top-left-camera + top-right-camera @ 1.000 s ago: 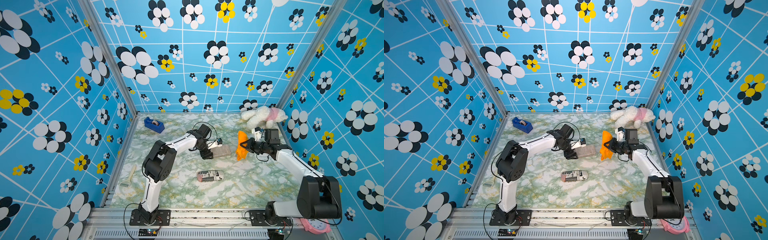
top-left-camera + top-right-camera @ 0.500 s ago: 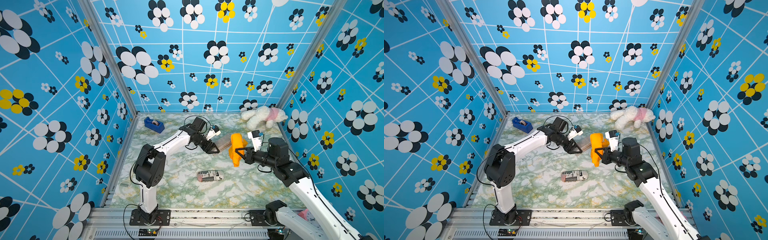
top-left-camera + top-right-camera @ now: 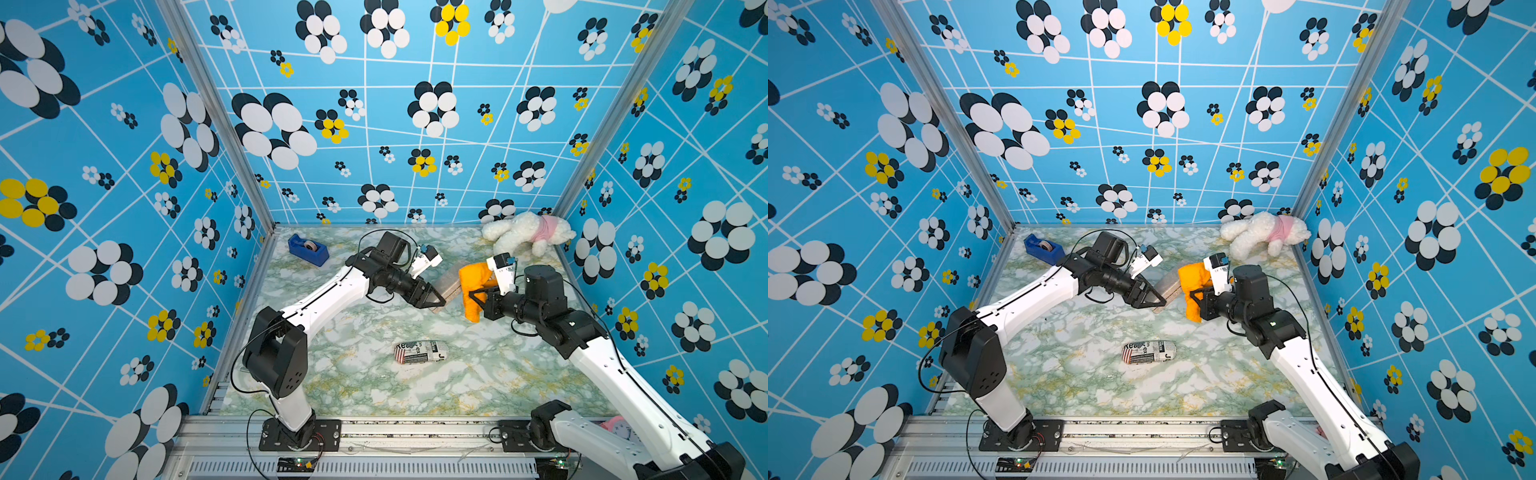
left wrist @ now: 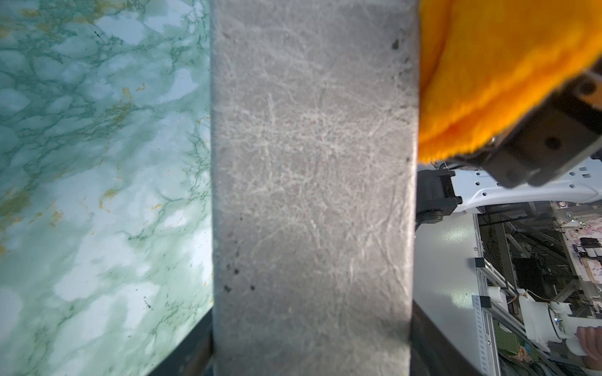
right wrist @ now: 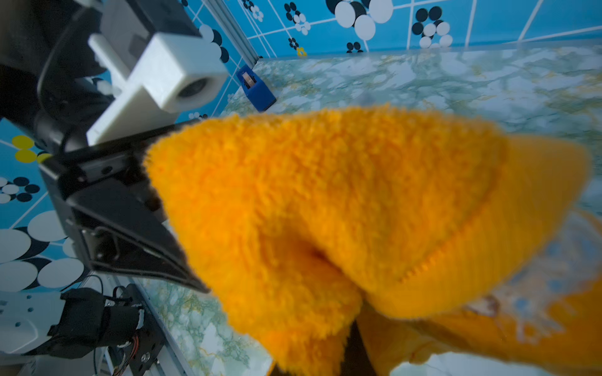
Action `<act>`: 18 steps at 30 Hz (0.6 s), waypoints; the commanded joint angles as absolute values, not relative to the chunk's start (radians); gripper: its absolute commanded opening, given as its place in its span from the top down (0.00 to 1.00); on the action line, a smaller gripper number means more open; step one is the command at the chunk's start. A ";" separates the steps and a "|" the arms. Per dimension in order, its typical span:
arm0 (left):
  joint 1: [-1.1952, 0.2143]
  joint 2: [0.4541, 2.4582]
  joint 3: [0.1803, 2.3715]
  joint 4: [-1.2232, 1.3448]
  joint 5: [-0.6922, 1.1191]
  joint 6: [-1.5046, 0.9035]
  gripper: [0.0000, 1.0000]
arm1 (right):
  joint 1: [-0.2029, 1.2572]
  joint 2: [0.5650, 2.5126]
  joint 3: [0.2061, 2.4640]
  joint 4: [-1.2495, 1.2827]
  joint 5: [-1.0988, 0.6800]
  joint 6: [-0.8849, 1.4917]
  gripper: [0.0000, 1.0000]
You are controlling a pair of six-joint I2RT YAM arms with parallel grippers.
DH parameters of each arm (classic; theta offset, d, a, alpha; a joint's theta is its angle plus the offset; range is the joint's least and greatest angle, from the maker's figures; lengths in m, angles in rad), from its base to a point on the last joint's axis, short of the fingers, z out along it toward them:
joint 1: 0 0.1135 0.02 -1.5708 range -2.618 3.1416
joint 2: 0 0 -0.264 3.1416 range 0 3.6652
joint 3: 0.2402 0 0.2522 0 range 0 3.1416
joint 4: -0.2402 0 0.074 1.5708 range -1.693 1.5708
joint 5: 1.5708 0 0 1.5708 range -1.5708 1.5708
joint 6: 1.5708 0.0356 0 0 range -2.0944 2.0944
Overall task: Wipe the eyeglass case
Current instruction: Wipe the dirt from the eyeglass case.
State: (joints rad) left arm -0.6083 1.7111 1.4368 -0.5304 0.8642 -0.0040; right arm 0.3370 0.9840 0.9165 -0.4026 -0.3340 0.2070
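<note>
**As Cloth Meets Case, the Wiping Can Begin**

While the left gripper (image 3: 434,301) clamps the grey eyeglass case (image 3: 448,283) by one end, aloft over the marbled table (image 3: 353,382) nearer its far edge, the right gripper (image 3: 478,297), pinched tight on an orange cloth (image 3: 471,276), presses against the free end. Strokes should run lengthwise and lightly, so the case stays gripped. A second earlier, cloth and case stood apart, the case lower.

marbled tabletop (image 3: 374,395) carries a blue tape dispenser (image 3: 308,248), white plush dog (image 3: 525,232), newsprint pouch (image 3: 420,352).
</note>
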 commanded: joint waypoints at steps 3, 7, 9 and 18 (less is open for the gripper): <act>-0.650 1.649 1.417 -0.563 0.993 0.044 0.84 | 0.317 1.015 1.024 -0.454 -0.339 0.172 1.00; -0.650 1.663 1.438 -0.572 0.982 0.056 0.84 | 0.409 1.025 1.017 -0.447 -0.356 0.197 1.00; -0.650 1.674 1.449 -0.581 0.979 0.062 0.85 | 0.452 1.026 0.998 -0.423 -0.387 0.229 1.00; -0.653 1.678 1.470 -0.595 0.979 0.074 0.87 | 0.541 1.048 0.985 -0.418 -0.381 0.248 1.00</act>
